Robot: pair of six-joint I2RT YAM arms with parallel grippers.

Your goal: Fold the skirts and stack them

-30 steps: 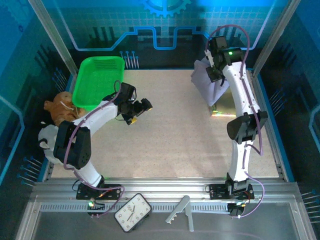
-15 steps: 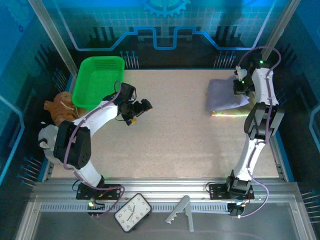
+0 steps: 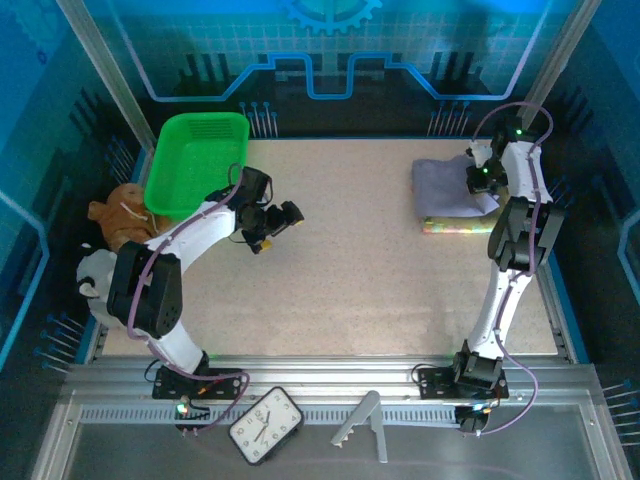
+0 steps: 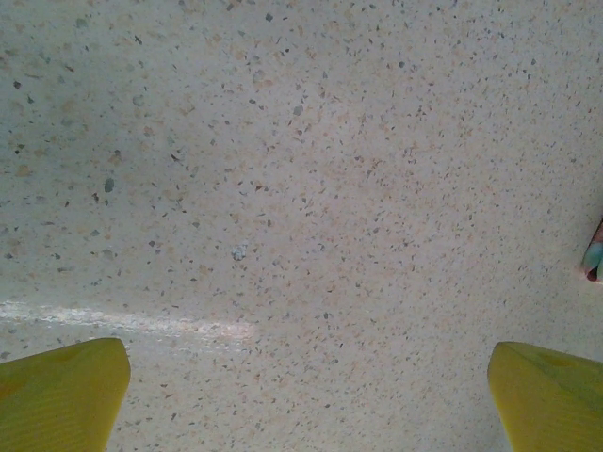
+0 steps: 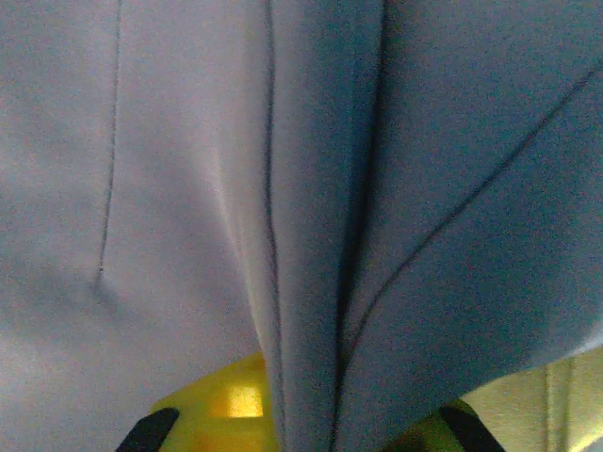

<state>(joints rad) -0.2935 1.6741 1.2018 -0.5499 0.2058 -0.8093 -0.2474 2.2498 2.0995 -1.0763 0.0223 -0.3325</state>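
Basket (image 3: 195, 165) far left, plush toys (image 3: 115, 225) nearer beside it, skirt (image 3: 445, 185) far right, apparently atop another skirt (image 3: 455, 226).

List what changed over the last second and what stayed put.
The right gripper, shut on the grey-lavender skirt, swung right and down, laying the skirt flatter over the patchwork skirt. The left gripper stayed open and in place; the green basket did not move.
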